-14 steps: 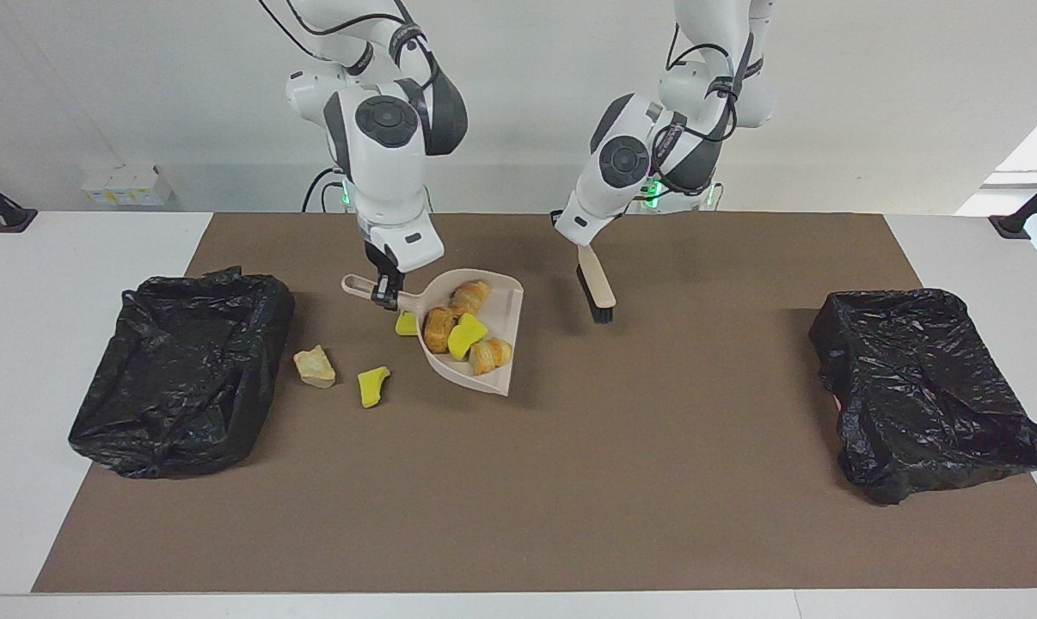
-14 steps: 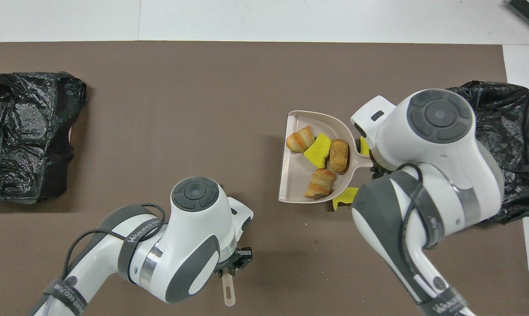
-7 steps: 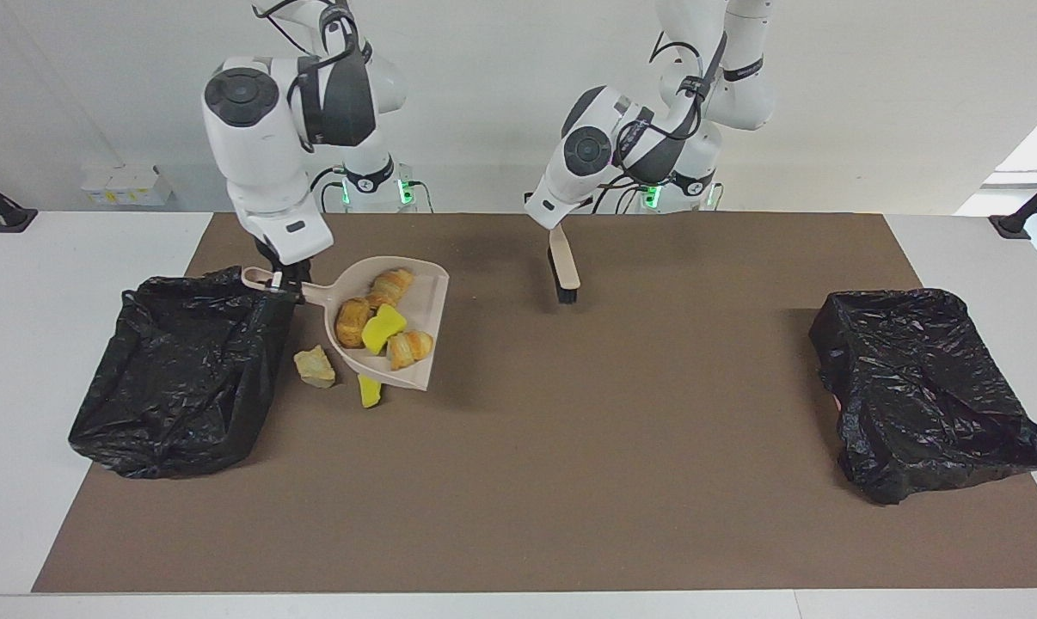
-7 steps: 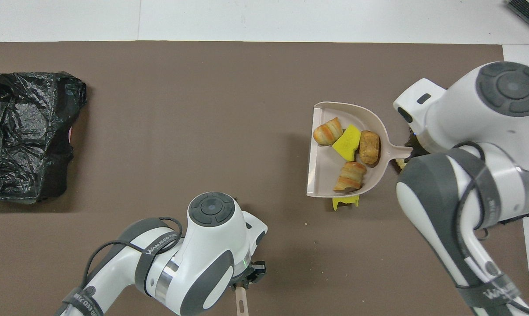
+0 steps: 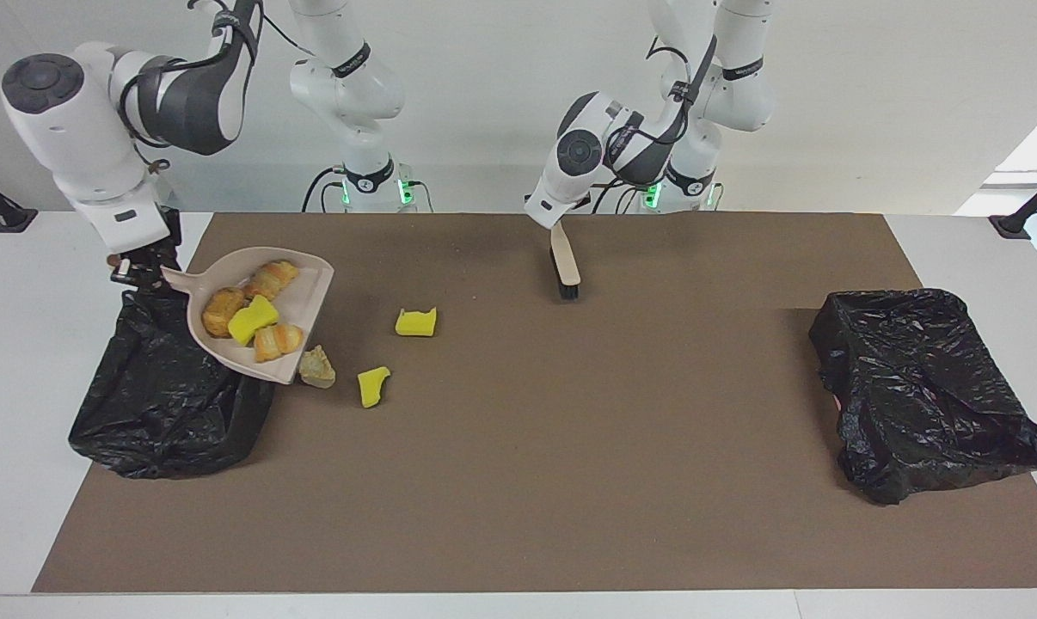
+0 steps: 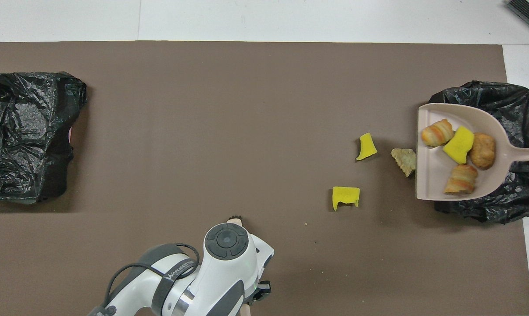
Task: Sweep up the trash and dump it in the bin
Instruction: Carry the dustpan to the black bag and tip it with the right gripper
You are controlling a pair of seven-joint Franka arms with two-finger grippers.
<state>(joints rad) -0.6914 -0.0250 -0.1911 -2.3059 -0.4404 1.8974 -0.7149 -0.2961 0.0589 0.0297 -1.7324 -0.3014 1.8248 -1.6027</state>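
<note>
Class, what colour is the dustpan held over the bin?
Pale beige-pink. The dustpan shows best in the overhead view.

Facing cam: mounted high, across table from the robots, looks toward them & moderately down. Takes in full mat [image 5: 570, 481], arm bases at top centre of frame, back wall above. Wide, distant view.

Overhead cam: high above robots' own end, looks forward & steeply down. Nearer to the mat [image 6: 203, 131]; its far edge runs along top of frame, one arm enters at bottom, left of centre.

Shared: mat, both black bags, dustpan [image 5: 303, 284] [image 6: 427, 193], loose scraps mid-table. Views half a turn apart: bag under the dustpan [image 5: 166, 413] at frame left in facing, frame right in overhead [image 6: 505, 94]; other bag [image 5: 923, 387] [image 6: 25, 136] reversed likewise.
</note>
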